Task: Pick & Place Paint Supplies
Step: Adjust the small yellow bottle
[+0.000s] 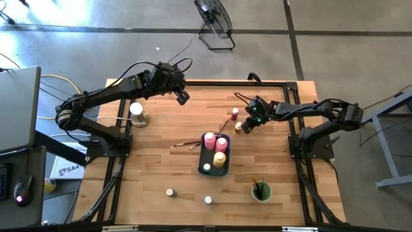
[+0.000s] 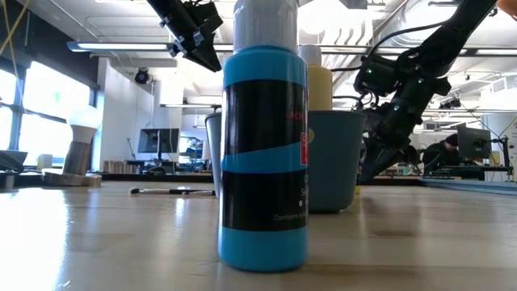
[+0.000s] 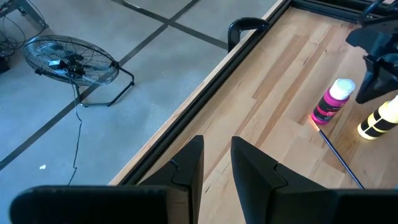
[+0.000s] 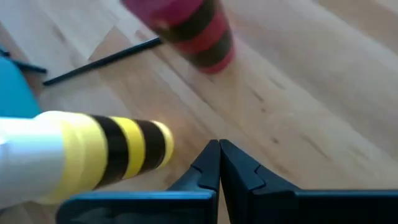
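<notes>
Yellow squeeze bottle [image 4: 93, 155], upright on the table near the tray [image 1: 222, 169], is found just beside the shut, empty right gripper [image 4: 219, 163]; left gripper [image 3: 216, 163], slightly parted and empty, is held well apart.

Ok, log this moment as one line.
left gripper: raised, empty | right gripper: shut beside yellow bottle | tray: bottles inside

Paintbrushes left of tray [image 1: 201, 162] (bottles [image 1: 215, 143] inside)

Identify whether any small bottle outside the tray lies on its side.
None does; the yellow-striped bottle beside the right gripper stands upright, as does the pink bottle next to it.
</notes>
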